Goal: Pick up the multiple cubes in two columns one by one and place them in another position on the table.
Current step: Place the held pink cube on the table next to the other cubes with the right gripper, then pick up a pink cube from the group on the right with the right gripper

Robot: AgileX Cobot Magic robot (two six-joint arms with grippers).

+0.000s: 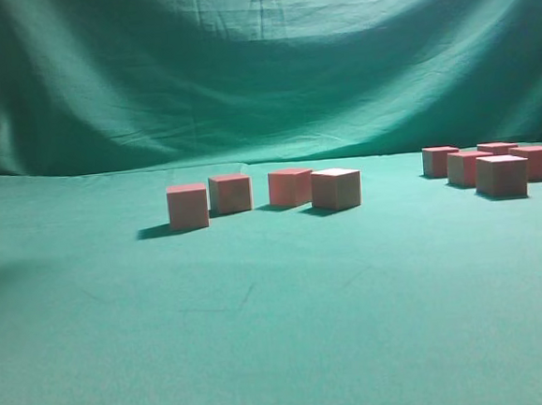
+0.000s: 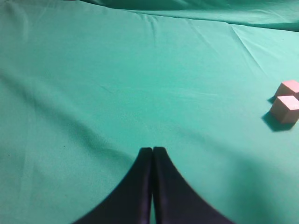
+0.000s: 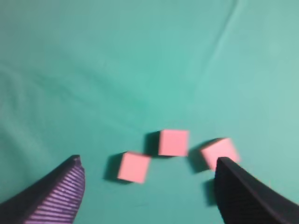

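Four cubes stand in a row mid-table in the exterior view, from the left one (image 1: pixel 187 206) to the right one (image 1: pixel 336 189). Several more cubes (image 1: pixel 501 175) cluster at the far right. Neither gripper shows in that view. In the left wrist view my left gripper (image 2: pixel 153 150) is shut and empty over bare table cloth (image 2: pixel 117 93), with two cubes (image 2: pixel 285 108) far to its right. In the blurred right wrist view my right gripper (image 3: pixel 147 159) is open and empty, high above three cubes (image 3: pixel 173 142), (image 3: pixel 134 167), (image 3: pixel 218 151).
The green cloth (image 1: pixel 263 334) covers the table and rises as a wrinkled backdrop (image 1: pixel 261 72) behind the cubes. Bare cloth lies in front of the cubes and to their left.
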